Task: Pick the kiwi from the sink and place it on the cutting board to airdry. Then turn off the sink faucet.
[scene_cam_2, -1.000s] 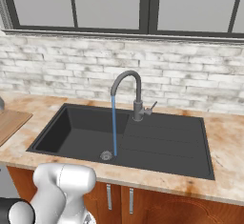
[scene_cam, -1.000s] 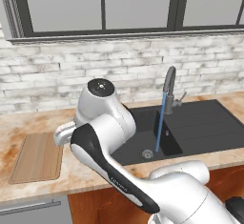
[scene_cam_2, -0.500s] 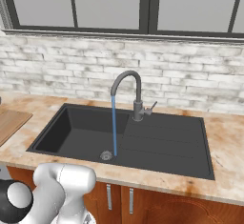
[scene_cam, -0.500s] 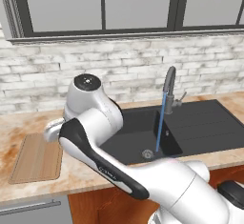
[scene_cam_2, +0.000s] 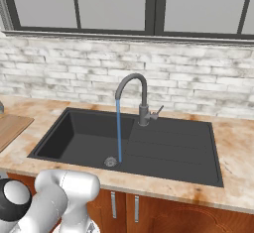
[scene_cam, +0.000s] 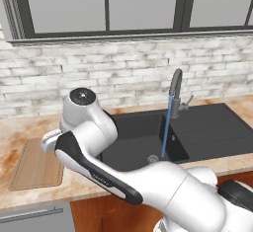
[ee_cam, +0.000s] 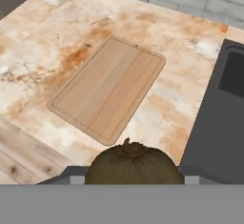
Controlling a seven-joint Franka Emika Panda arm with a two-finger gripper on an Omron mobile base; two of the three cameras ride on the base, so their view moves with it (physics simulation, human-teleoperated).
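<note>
The brown kiwi (ee_cam: 134, 162) sits between the finger tips of my gripper (ee_cam: 133, 174), which is shut on it, at the bottom of the hand view. Ahead of it lies the light wooden cutting board (ee_cam: 107, 89), bare, on the marbled counter. The same cutting board (scene_cam: 36, 164) lies left of the black sink (scene_cam: 141, 139), and my arm's wrist stands over the counter between them. The sink faucet (scene_cam: 175, 85) pours a thin blue stream (scene_cam: 165, 130) down to the drain (scene_cam_2: 110, 162). The faucet (scene_cam_2: 142, 94) has a small side lever (scene_cam_2: 158, 111).
The sink's dark rim (ee_cam: 217, 108) runs down the right of the hand view. A ribbed drainboard (scene_cam_2: 171, 145) takes up the sink's right half. A brick wall and windows stand behind the counter. Wooden cabinets (scene_cam_2: 149, 209) are below the counter edge.
My arm has swung left, away from the sink basin and toward the cutting board. The water stream keeps running.
</note>
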